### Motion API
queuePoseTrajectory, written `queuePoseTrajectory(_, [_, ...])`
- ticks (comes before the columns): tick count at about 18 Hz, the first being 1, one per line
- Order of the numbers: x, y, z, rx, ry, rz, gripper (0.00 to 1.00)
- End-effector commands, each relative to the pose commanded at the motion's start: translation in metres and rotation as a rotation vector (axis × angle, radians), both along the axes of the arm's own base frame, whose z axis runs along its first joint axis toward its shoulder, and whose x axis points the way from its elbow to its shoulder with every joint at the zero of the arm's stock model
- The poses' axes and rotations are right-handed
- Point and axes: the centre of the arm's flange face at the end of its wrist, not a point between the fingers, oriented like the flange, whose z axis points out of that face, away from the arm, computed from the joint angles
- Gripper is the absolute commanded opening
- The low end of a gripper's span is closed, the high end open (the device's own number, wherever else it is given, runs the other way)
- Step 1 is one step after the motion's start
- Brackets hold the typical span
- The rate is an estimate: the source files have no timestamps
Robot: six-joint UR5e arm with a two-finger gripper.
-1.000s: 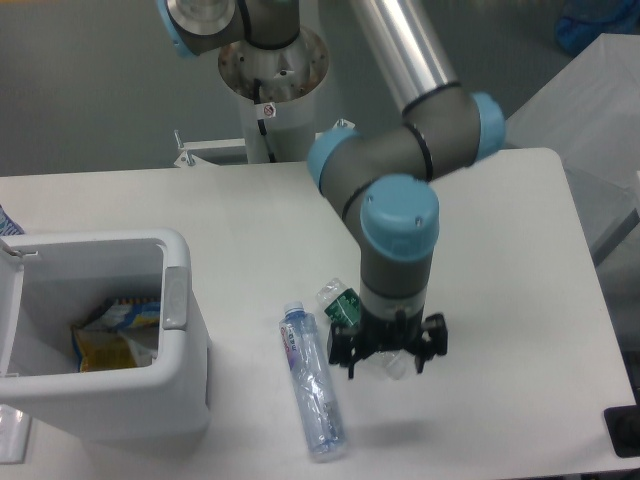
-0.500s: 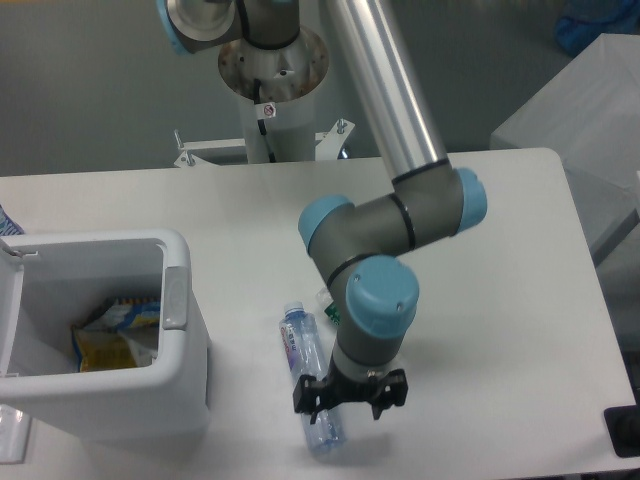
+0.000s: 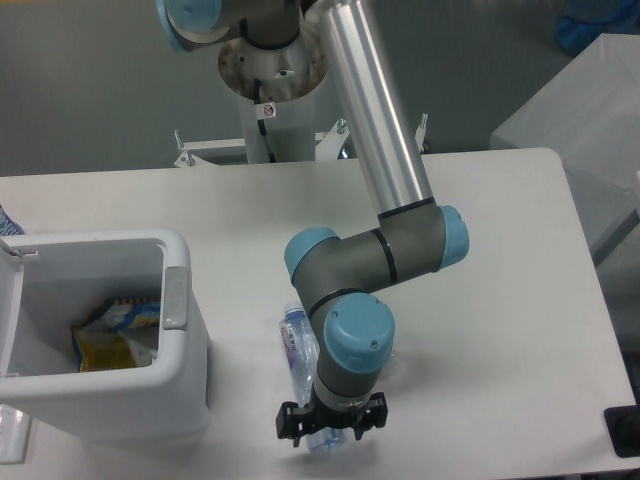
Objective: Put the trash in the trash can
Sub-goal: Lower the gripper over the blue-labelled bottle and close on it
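Item: white table [image 3: 500, 300], rounded corners, seen from above and in front. Item: robot arm [image 3: 375, 160], silver tube with grey joints and light-blue caps, reaching from its base at the far edge down toward the near edge. Item: gripper [image 3: 330, 428], black, pointing down over the near end of the longer bottle; its fingers stand on either side of the bottle's end, open and apart from it. Item: longer bottle [image 3: 297, 340], clear crushed plastic with a blue label, lying flat on the table just right of the trash can, cap end away from the camera, mostly covered by the wrist. Item: shorter bottle, green label, only its clear end visible just right of the wrist. Item: trash can [image 3: 185, 370], large white boxy bin at the left near side of the table, grey strip on its right rim, open on top. Item: yellow and blue wrappers [image 3: 110, 340], lying inside the trash can.
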Motion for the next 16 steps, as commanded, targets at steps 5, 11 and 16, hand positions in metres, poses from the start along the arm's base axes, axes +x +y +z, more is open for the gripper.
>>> queuePoseTrajectory(5, [0.004, -0.007, -0.017, -0.034, -0.002, -0.006, 1.0])
queuePoseTrajectory(11, [0.007, -0.003, -0.025, -0.032, 0.0, -0.012, 1.0])
queuePoseTrajectory(16, [0.009, -0.003, -0.031, -0.036, 0.001, -0.015, 0.96])
